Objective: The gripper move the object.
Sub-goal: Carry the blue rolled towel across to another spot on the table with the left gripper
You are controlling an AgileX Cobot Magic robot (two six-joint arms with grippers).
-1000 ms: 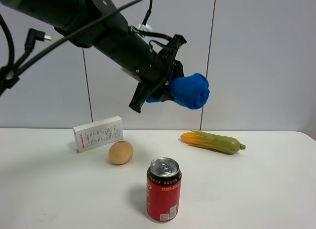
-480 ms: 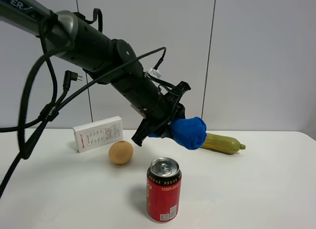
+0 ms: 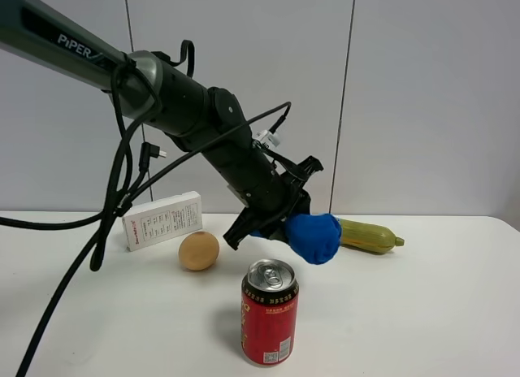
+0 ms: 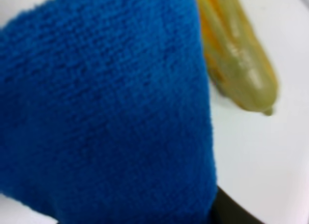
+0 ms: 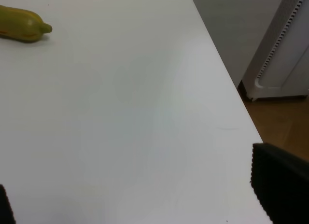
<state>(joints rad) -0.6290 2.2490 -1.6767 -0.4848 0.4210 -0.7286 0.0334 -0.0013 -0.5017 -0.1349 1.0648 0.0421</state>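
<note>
Left gripper (image 3: 279,223) tight on blue cloth (image 3: 315,237)

A white table (image 3: 422,312) with four things resting on it.

From where I stand, a red drinks can (image 3: 269,313) stands upright nearest the front, its pull-tab top unopened. Behind it and to the left lies a round tan ball (image 3: 199,251), about egg-shaped, and just beyond that a white printed box (image 3: 162,219) stands on its long edge near the wall, close to the ball though I cannot tell whether they touch. Far over to the right, well apart from the rest, a yellow-green squash (image 3: 370,235) lies on its side along the back of the table, stem end pointing right. The table's right-hand stretch is plain white out to the edge, with wooden floor (image 5: 282,120) beyond it.
</note>
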